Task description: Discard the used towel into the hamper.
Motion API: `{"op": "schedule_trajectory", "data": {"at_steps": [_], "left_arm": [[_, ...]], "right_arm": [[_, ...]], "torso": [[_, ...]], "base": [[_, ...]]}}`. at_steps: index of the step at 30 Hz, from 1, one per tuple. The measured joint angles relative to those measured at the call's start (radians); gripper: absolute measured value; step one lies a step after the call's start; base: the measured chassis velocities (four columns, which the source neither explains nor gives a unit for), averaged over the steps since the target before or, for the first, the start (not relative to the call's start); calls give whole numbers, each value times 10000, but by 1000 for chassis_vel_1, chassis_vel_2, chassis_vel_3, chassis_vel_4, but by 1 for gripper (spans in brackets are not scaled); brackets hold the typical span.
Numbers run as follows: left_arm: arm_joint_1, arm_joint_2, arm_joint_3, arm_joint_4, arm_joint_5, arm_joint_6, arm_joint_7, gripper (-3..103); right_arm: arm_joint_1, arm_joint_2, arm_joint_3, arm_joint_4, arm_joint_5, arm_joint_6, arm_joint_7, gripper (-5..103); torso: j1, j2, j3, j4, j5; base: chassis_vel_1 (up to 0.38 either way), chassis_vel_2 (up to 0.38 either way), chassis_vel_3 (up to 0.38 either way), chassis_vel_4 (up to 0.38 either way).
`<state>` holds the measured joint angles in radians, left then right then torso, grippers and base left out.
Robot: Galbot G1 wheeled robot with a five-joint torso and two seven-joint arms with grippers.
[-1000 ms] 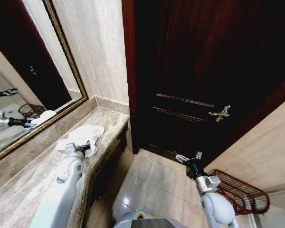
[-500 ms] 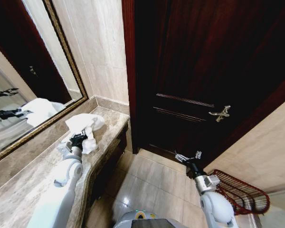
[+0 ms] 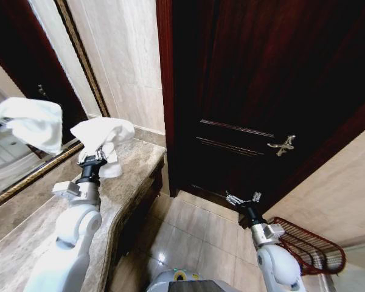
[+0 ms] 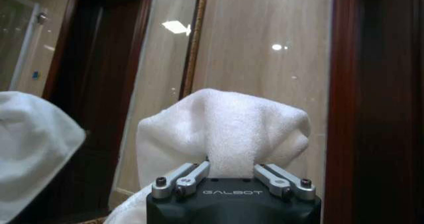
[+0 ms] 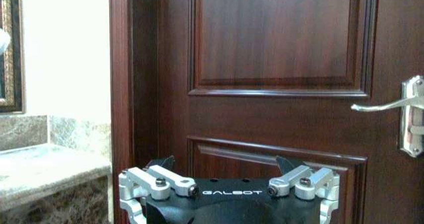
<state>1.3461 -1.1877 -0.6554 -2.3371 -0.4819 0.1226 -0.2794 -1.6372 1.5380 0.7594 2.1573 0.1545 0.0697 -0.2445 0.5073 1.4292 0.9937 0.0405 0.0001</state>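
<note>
In the head view the white used towel [image 3: 103, 135] hangs bunched above the marble counter [image 3: 131, 161], with my left gripper [image 3: 95, 156] shut on it from below. The left wrist view shows the towel [image 4: 225, 127] pinched between the closed fingers of that left gripper [image 4: 229, 170]. The hamper [image 3: 307, 246], a dark reddish-brown open-weave basket, stands on the floor at the lower right by the wall. My right gripper [image 3: 243, 198] hovers over the floor just left of the hamper, and the right wrist view shows this gripper [image 5: 225, 163] open and empty, facing the door.
A dark wooden door [image 3: 261, 91] with a metal handle [image 3: 281, 145] rises ahead. The framed mirror [image 3: 24, 73] on the left reflects the towel. Tiled floor [image 3: 194, 237] lies between the counter and the hamper.
My left gripper has lifted the towel off the counter and raised it well above the surface. The right arm has barely moved.
</note>
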Motion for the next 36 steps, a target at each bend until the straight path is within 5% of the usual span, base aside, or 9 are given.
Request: {"op": "schedule_trajectory", "data": {"at_steps": [9,36], "left_arm": [[1278,-670,117,-327,1138,70,426,9],[1595,-841,213,-159,1619,-22,735,9]], "right_arm": [[-206,-16,109,310,165,-62,73,100],[-311,-115,201,252,271,-15,147,100]], "torso": [[0,0,0,0,0],[-1,2,1,0,0]], "base": [[0,0,0,0],[46,-52,-46,51]]}}
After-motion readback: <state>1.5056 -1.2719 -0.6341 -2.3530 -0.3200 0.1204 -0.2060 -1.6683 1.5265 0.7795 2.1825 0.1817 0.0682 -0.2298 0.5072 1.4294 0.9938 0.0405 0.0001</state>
